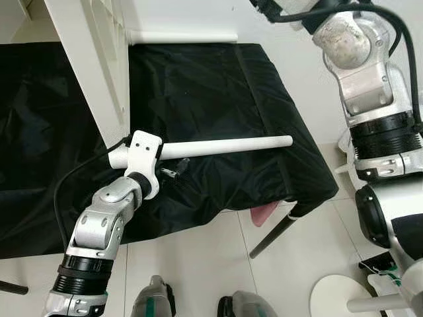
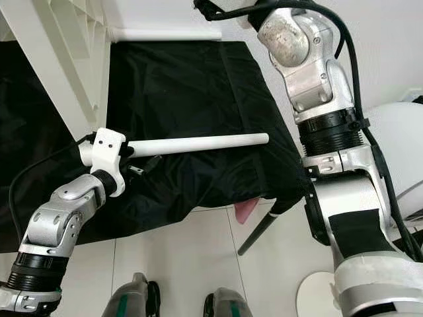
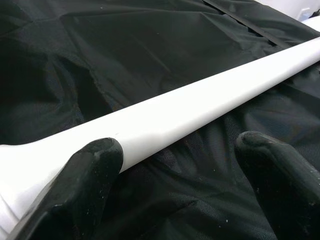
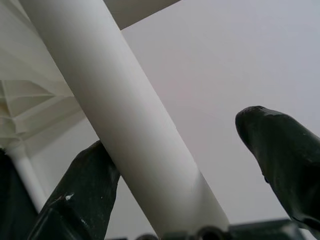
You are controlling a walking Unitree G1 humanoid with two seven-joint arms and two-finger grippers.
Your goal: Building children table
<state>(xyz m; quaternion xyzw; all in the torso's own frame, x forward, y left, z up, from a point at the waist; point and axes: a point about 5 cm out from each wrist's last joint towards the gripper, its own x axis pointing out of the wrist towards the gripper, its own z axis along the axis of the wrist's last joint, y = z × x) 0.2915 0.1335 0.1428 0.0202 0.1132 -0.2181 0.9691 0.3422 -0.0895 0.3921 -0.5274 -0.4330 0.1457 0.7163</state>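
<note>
Over the black cloth sheet (image 1: 218,86), left gripper (image 3: 175,165) gapes beside a long white cylindrical table leg (image 1: 225,146) pointing to three o'clock; right gripper (image 4: 185,165), fingers apart, touches another white leg (image 4: 120,115).

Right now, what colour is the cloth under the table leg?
Black. The cloth under the white table leg shows best in the left wrist view.

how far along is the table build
Early to midway, as far as the pictures tell. Done: one leg looks joined to the white tabletop standing on the black cloth. In hand: the left end effector sits open beside a second leg; the right end effector is open beside another leg. Left: fitting remaining legs.
</note>
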